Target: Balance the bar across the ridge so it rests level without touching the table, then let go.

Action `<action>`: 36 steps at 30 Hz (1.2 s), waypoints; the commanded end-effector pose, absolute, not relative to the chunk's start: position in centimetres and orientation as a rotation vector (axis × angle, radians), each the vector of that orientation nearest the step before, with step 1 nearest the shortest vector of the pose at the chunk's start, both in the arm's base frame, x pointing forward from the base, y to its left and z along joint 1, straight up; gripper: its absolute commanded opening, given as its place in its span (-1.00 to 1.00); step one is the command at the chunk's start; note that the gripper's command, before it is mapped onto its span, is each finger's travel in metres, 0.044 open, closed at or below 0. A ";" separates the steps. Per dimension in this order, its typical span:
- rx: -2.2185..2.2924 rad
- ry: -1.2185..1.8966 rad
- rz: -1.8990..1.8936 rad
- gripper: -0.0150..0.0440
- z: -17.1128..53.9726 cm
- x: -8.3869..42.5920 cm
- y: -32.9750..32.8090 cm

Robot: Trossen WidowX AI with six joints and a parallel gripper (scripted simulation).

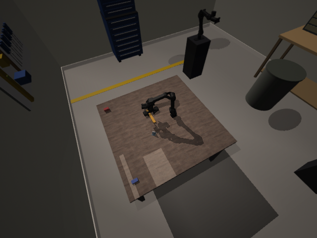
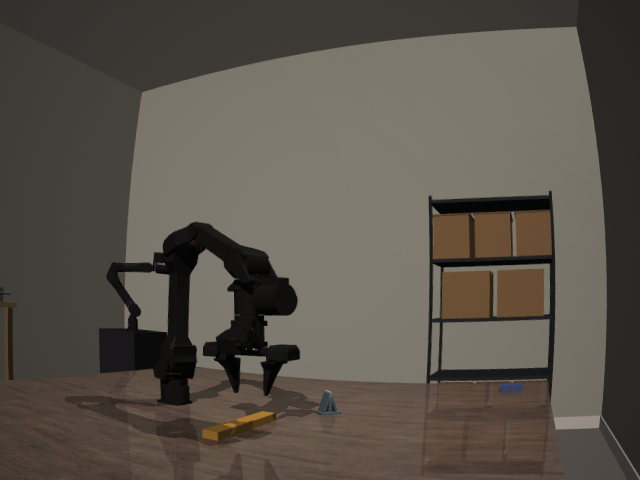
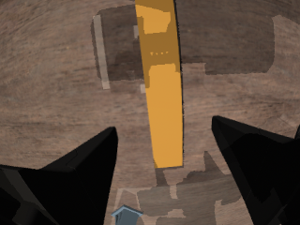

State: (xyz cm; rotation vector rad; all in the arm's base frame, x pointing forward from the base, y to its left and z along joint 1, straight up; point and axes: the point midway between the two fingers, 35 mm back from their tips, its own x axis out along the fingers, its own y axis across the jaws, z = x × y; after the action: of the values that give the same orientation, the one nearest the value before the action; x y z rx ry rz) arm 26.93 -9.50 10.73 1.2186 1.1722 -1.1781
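Note:
The orange bar [image 1: 152,118] [image 2: 240,425] [image 3: 166,94] lies flat on the table [image 1: 132,99] [image 2: 392,439]. The small blue-grey ridge [image 1: 153,133] [image 2: 327,403] [image 3: 127,216] stands on the table a short way beyond one end of the bar. My gripper [image 1: 151,112] [image 2: 251,393] [image 3: 165,127] is open and empty, pointing down, and hangs above the table over the bar. In the wrist view the bar runs between the two fingers, with its near end low in the picture. The ridge is partly cut off at the bottom edge there.
A red block [image 1: 106,109] lies near the table's far left corner. A blue block [image 1: 134,180] [image 2: 510,387] lies by a pale strip [image 1: 126,166] near the front left corner. A pale rectangle [image 1: 160,166] is on the table's front part.

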 end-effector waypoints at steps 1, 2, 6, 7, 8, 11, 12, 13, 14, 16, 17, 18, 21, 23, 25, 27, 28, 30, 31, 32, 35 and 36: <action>1.206 1.193 -1.190 0.58 8.3 26.7 -9.6; 1.206 1.193 -1.190 0.58 7.7 26.7 -9.6; 1.206 1.193 -1.190 0.58 7.2 26.7 -9.6; 1.206 1.193 -1.190 0.58 7.2 26.7 -9.6; 1.206 1.193 -1.190 0.58 7.2 26.7 -9.6; 1.206 1.193 -1.190 0.58 7.0 26.7 -9.6; 1.206 1.193 -1.190 0.58 6.9 26.7 -9.6; 1.206 1.193 -1.190 0.58 6.8 26.7 -9.6; 1.206 1.193 -1.190 0.58 6.6 26.7 -9.6; 1.206 1.193 -1.190 0.58 6.3 26.7 -9.6; 1.206 1.193 -1.190 0.58 6.2 26.7 -9.6; 1.206 1.193 -1.190 0.58 6.0 26.8 -9.6; 1.206 1.193 -1.190 0.58 5.5 26.8 -9.6; 1.206 1.193 -1.190 0.58 5.2 26.8 -9.6; 1.206 1.193 -1.190 0.58 4.8 26.8 -9.6; 1.206 1.193 -1.190 0.58 4.6 26.7 -9.6; 1.206 1.193 -1.190 0.58 4.6 26.7 -9.6; 1.206 1.193 -1.190 0.58 4.6 26.7 -9.6; 1.206 1.193 -1.190 0.58 4.6 26.7 -9.6; 1.206 1.193 -1.190 0.58 4.6 26.7 -9.6; 1.206 1.193 -1.190 0.58 4.6 26.7 -9.6; 1.206 1.193 -1.190 0.58 4.6 26.7 -9.6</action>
State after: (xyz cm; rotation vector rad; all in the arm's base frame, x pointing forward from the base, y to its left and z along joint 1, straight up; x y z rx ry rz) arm 26.77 -9.52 4.83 1.2150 1.1878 -1.1886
